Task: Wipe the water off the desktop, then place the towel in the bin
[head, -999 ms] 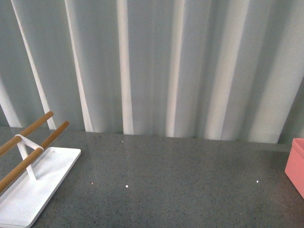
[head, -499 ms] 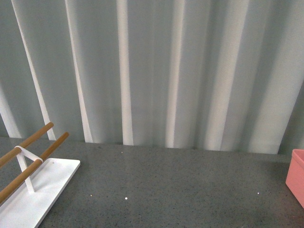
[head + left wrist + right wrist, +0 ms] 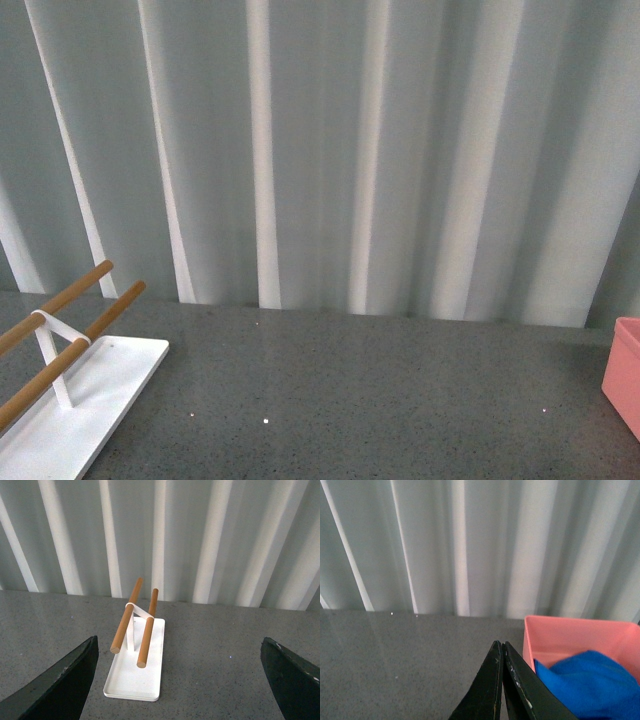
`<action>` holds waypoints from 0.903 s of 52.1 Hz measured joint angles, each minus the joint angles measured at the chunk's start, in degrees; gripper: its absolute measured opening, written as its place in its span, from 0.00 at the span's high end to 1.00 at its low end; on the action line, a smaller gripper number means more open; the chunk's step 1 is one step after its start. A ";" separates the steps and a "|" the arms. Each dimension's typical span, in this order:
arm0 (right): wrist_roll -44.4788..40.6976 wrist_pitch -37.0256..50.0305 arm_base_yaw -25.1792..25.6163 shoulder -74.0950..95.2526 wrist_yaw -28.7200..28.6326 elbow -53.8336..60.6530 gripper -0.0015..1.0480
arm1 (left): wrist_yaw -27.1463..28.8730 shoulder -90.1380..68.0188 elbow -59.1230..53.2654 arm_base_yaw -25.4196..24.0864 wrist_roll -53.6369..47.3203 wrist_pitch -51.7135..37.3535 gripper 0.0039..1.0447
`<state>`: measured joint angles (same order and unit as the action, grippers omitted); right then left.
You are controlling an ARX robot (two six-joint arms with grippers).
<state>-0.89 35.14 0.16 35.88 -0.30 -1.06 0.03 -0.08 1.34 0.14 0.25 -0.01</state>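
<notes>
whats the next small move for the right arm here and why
Probably just pull the right gripper back, away from the bin. The blue towel already lies inside the bin, the jaws are closed with nothing visible between them, and no water shows on the desktop.

Left gripper [image 3: 180,680]: both dark fingers spread wide apart, nothing between them, held above the desktop [image 3: 225,645]. Right gripper [image 3: 502,650]: the two black fingers pressed together tip to tip, gripping nothing, also above the desktop. Neither arm appears in the front view.
</notes>
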 joint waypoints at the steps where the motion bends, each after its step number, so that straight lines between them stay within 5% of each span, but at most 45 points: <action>1: 0.02 -0.44 0.00 -0.39 -0.02 0.07 0.97 | 0.02 0.00 0.00 0.00 0.00 0.00 0.06; 47: 0.31 -24.70 -0.02 -25.66 0.09 0.15 0.97 | 0.00 0.00 0.00 0.00 0.00 -0.02 0.06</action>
<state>-0.58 10.44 0.14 10.22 -0.21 -0.91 0.03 -0.08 1.34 0.14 0.25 -0.03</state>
